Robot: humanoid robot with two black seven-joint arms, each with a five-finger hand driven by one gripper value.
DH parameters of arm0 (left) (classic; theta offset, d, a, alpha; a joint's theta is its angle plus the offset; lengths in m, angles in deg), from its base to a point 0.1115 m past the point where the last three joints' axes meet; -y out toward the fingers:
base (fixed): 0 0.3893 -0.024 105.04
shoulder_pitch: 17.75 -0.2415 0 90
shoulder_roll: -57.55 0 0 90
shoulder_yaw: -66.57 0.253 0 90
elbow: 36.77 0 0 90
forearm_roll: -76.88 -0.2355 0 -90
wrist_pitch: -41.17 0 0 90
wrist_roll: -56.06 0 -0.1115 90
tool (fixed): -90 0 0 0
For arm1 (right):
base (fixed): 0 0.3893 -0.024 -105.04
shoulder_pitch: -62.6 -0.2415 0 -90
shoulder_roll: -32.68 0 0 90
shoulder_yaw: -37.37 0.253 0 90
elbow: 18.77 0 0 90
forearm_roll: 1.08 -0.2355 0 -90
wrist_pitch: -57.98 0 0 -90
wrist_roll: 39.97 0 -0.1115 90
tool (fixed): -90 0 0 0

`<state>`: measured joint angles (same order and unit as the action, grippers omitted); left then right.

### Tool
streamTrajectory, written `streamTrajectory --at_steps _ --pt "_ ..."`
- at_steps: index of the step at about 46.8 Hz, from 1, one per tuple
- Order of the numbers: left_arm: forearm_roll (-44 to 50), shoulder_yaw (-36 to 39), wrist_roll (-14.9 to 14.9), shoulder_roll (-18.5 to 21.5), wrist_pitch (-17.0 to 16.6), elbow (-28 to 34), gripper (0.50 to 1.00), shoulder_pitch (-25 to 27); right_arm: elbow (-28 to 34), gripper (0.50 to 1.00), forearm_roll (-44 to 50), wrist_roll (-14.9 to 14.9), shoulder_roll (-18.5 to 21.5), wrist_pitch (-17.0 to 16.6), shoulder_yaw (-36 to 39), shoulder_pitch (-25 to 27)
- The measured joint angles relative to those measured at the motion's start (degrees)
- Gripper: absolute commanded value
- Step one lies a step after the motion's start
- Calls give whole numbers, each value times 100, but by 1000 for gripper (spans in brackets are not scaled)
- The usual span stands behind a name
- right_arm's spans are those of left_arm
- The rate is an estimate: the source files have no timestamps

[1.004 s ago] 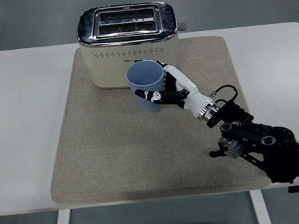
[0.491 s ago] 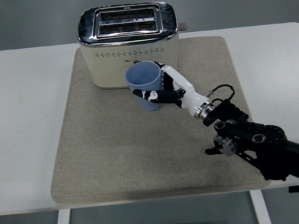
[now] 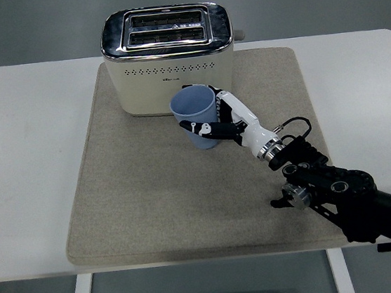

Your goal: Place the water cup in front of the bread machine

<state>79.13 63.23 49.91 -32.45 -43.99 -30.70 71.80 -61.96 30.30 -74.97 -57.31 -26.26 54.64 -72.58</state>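
I see the blue water cup upright on the beige mat, just in front of the cream bread machine, at its 5 o'clock corner. My right hand grips the cup from 4 o'clock, fingers wrapped around its wall. The white table lies beneath the mat.

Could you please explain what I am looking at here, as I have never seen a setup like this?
This is a single view from a camera high on a humanoid robot, looking down over its white table. A beige mat lies on it, and a cream toaster stands at the mat's far edge. The black arm coming in from the lower right ends in the right hand, whose fingers are wrapped around a blue cup, upright just in front of the toaster. The left arm is out of view.
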Motion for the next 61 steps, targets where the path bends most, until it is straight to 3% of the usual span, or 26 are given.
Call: streamTrajectory --at_steps 3,14,23,26,35,61 --pt "0 0 0 0 0 0 1000 1 31 652 -1 0 0 19 4 0" --pt "3 0 0 0 0 -1 1000 1 39 780 -1 0 0 117 4 27" --pt "4 0 0 0 0 -1 1000 1 39 831 -31 0 0 142 14 79" --pt "4 0 0 0 0 -1 1000 1 36 889 -35 0 0 142 14 91" --pt "3 0 0 0 0 -1 1000 1 22 915 -48 0 0 143 15 106" --pt "3 0 0 0 0 -1 1000 1 -32 915 -63 0 0 161 48 76"
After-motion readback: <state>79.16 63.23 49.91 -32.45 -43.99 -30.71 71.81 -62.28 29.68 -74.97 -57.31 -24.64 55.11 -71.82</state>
